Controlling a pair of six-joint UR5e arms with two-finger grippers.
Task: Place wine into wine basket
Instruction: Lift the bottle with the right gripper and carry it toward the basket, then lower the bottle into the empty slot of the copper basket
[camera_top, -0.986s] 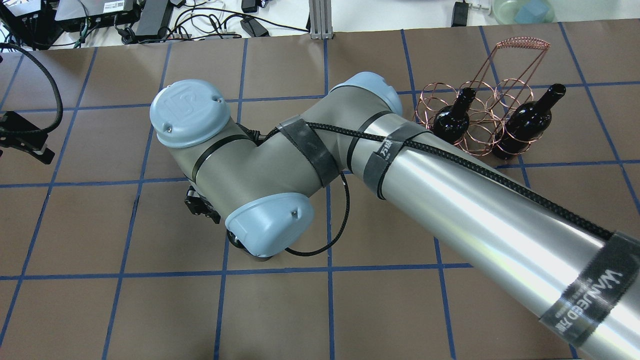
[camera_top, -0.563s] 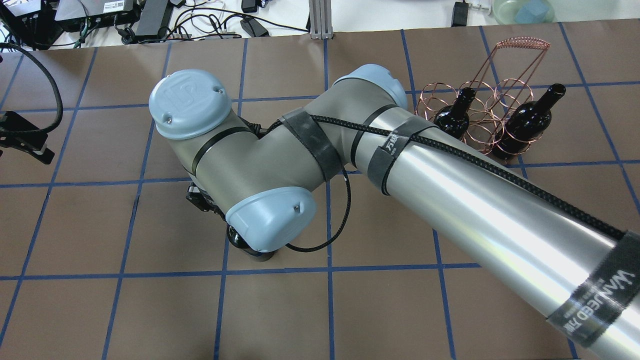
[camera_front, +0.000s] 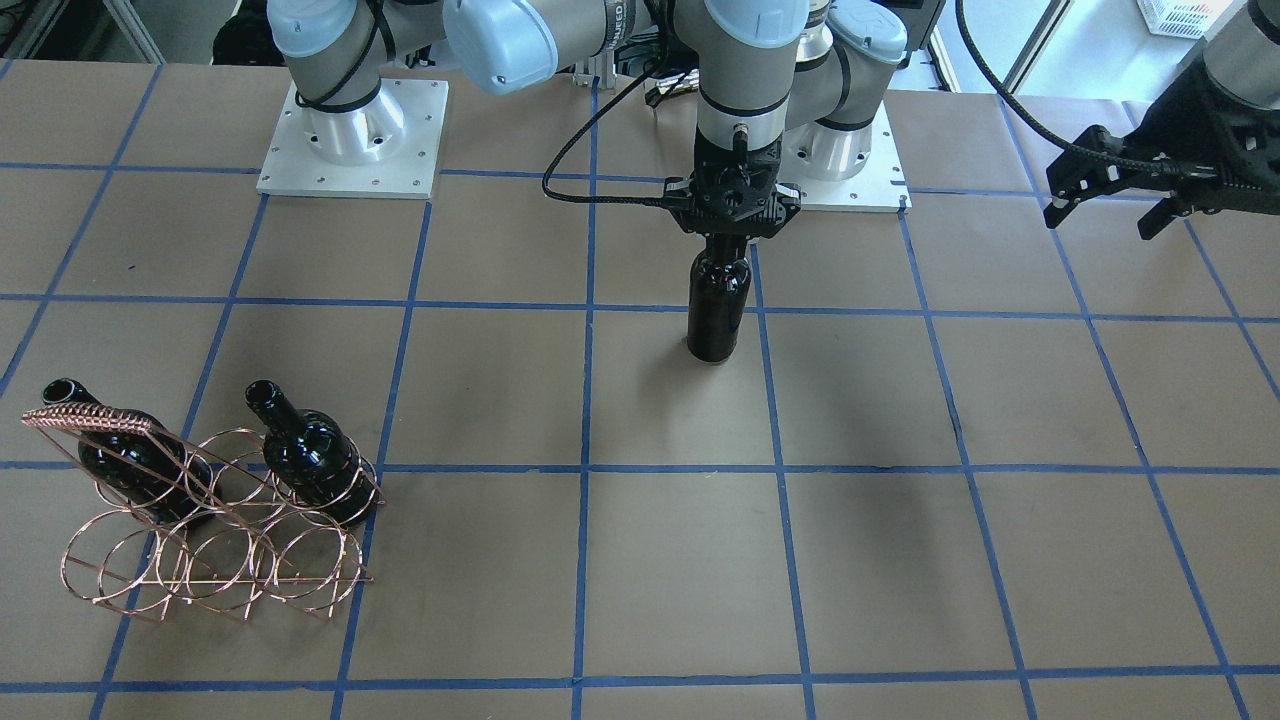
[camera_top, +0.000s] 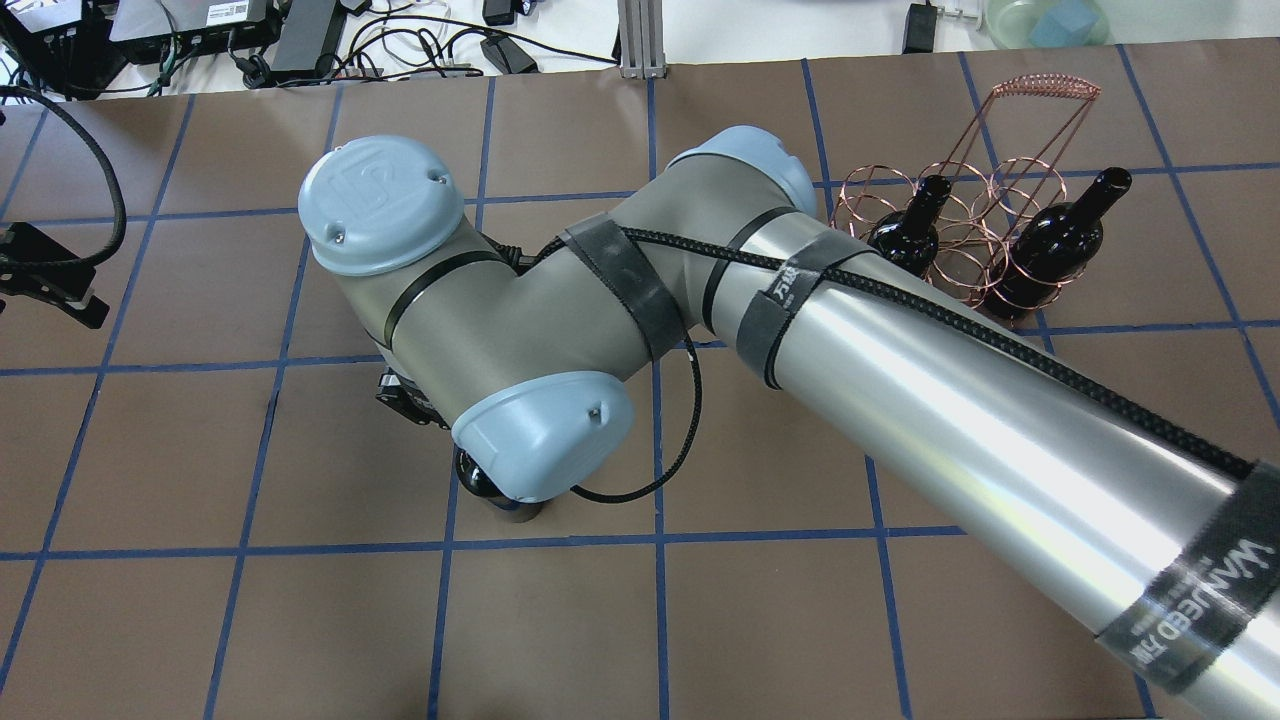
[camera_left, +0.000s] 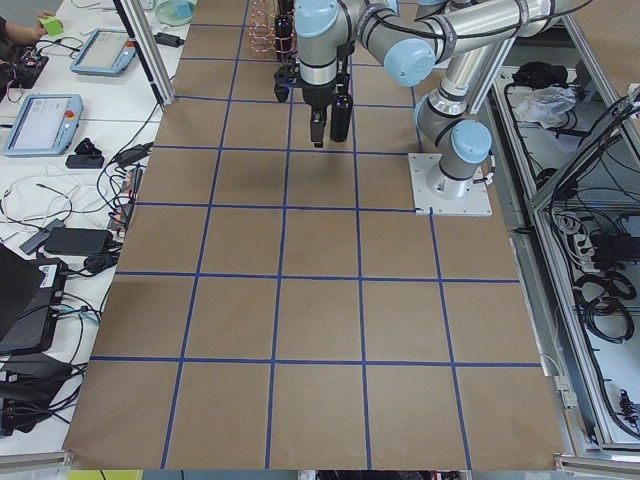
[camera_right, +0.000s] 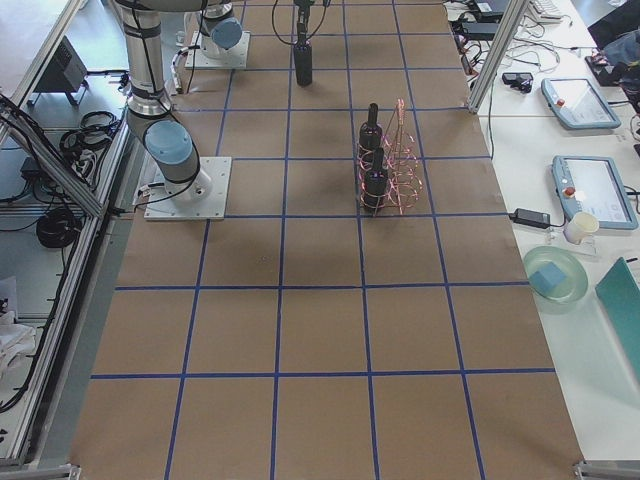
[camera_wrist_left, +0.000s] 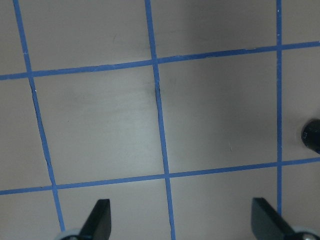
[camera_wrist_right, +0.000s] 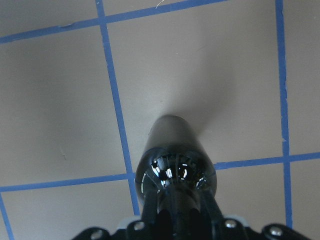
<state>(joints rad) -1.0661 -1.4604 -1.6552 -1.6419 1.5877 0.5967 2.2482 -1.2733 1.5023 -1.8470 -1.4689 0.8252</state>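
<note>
My right gripper (camera_front: 724, 238) is shut on the neck of a glossy black wine bottle (camera_front: 717, 315), which hangs upright near the table's middle. I cannot tell whether its base touches the table. The right wrist view looks down the bottle (camera_wrist_right: 175, 160). In the overhead view my right arm hides most of it (camera_top: 478, 478). The copper wire wine basket (camera_front: 205, 565) stands far off with two more black bottles (camera_front: 312, 457) (camera_front: 120, 452) in its hoops; it also shows in the overhead view (camera_top: 962, 215). My left gripper (camera_front: 1110, 195) is open and empty, off to the side.
The table is brown paper with a blue tape grid (camera_front: 585, 468). The arms' white base plates (camera_front: 350, 150) sit at the robot's edge. Cables and electronics (camera_top: 300, 35) lie beyond the far edge. The left wrist view shows table under the left gripper (camera_wrist_left: 182, 225) and a dark round thing at the right edge.
My right wrist has shifted slightly towards the table's far side, and the gripper has closed on the bottle. The left arm, the basket and its two bottles have not moved.
</note>
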